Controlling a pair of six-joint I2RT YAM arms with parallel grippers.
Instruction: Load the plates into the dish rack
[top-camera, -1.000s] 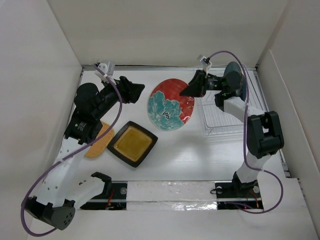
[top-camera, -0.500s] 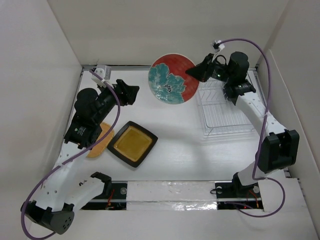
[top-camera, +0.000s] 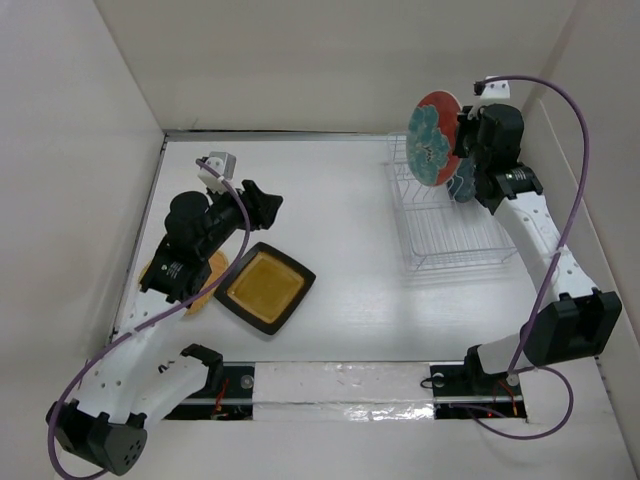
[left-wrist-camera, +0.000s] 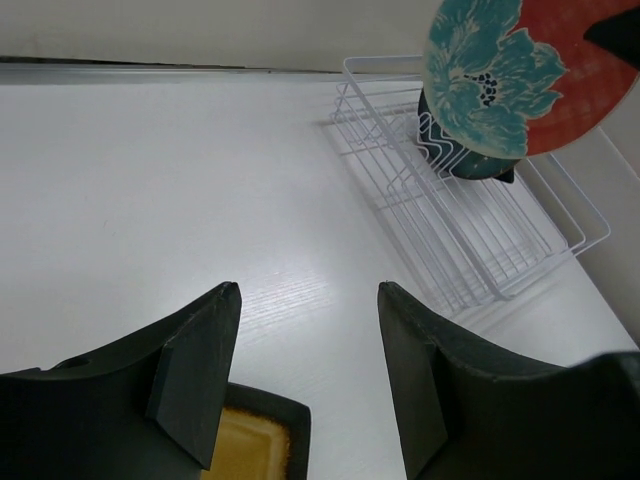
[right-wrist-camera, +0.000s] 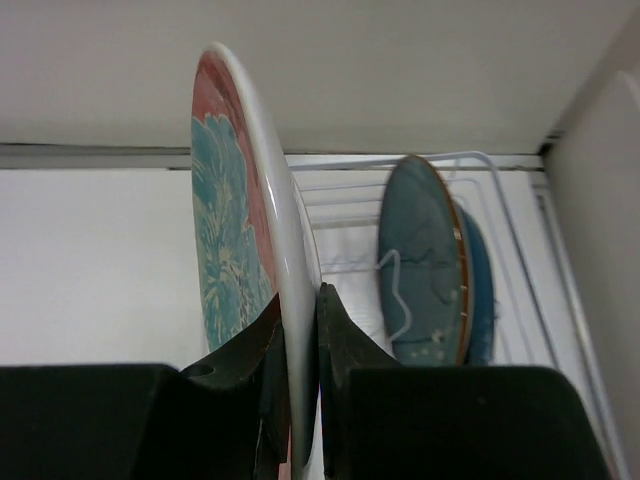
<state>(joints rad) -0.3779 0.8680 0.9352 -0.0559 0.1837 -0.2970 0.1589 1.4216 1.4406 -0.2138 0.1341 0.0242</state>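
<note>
White links joined by bulky black joint housings form the left arm (top-camera: 130, 350) and right arm (top-camera: 545, 240). A purple cable (top-camera: 535, 79) loops along each. The left gripper (left-wrist-camera: 307, 300) has matte black, wedge-shaped fingers (left-wrist-camera: 195, 365).

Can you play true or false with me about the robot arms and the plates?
1. The right gripper is pinching the flowery red-and-teal plate by its rim. True.
2. The dish rack has nothing in it. False: a teal plate already stands in its slots.
3. The left gripper is holding the square yellow plate. False: it is open and holds nothing, and that plate lies flat on the table.
4. The tan-orange plate lies on the table, partly hidden under the left arm. True.
5. The flowery plate lies flat on the table. False: it is held on edge, up above the rack.
</note>
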